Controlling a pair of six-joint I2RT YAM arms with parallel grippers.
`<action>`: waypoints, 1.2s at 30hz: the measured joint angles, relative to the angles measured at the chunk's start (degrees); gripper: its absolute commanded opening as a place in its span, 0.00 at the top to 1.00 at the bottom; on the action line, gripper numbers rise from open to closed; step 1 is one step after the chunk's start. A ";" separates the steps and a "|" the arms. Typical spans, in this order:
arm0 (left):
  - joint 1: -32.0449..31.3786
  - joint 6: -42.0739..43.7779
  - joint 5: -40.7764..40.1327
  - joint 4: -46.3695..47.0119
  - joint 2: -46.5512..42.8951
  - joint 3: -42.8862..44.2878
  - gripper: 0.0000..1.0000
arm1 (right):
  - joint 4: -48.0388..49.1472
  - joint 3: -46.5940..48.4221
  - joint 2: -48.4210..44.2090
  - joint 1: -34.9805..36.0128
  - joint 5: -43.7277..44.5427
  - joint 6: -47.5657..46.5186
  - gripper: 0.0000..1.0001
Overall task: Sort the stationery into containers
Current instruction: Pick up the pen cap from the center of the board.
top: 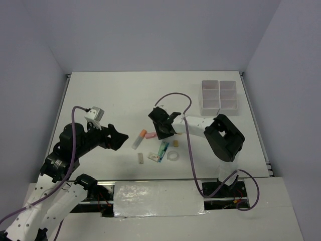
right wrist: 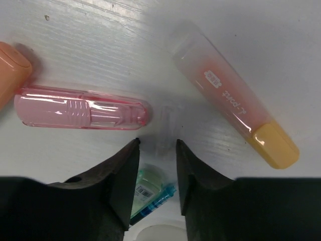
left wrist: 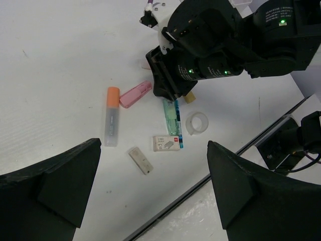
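**Right tool** (right wrist: pixel 156 143): black, two fingers. They are narrowly apart, tips low over the white worktop (top: pixel 100 95). A faint smear shows in the gap, and what it is cannot be told.

**Clear pink plastic marker** (right wrist: pixel 80 108): lies flat just beyond the right tool's tips. Its rounded end is close to one finger, with no visible contact.

**Pink-bodied marker with yellow cap** (right wrist: pixel 230 105): lies flat and slanted, just beyond the right tool's other finger.

**Orange-capped clear marker** (left wrist: pixel 111 123): on the far side of the pink marker from the right tool.

**Green packet** (left wrist: pixel 171 114): directly beneath the right tool, showing between its fingers in the wrist view.

**Clear tape ring** (left wrist: pixel 188 125): near the right tool, on the arm-base side.

**Small white eraser** (left wrist: pixel 141 160) and **white labelled eraser with blue edge** (left wrist: pixel 168 143): near the right tool, also on the arm-base side.

**Joined white translucent six-compartment trays** (top: pixel 219 95): well apart from the right tool, toward the far right of the worktop.

**Left tool** (top: pixel 122 136): spread wide, apart from the right tool, with the orange-capped marker between them.
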 measured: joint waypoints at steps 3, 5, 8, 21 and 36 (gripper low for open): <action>0.00 0.00 0.00 0.04 -0.26 0.00 0.01 | -0.09 1.09 1.20 -0.02 -0.28 -0.07 0.63; 0.00 0.00 0.02 0.02 -0.33 0.00 0.01 | -0.07 1.29 1.42 -0.02 -0.39 -0.07 0.62; 0.00 0.00 0.04 0.07 -0.66 -0.09 0.01 | 0.00 1.29 1.49 -0.04 -0.61 -0.07 0.57; 0.00 0.00 0.26 0.20 -0.74 -0.09 0.01 | 0.11 1.99 1.99 -1.40 -1.95 0.61 0.54; 0.00 0.00 0.26 0.22 -1.11 -0.11 0.01 | 0.07 2.19 2.25 -1.92 -1.03 1.25 0.85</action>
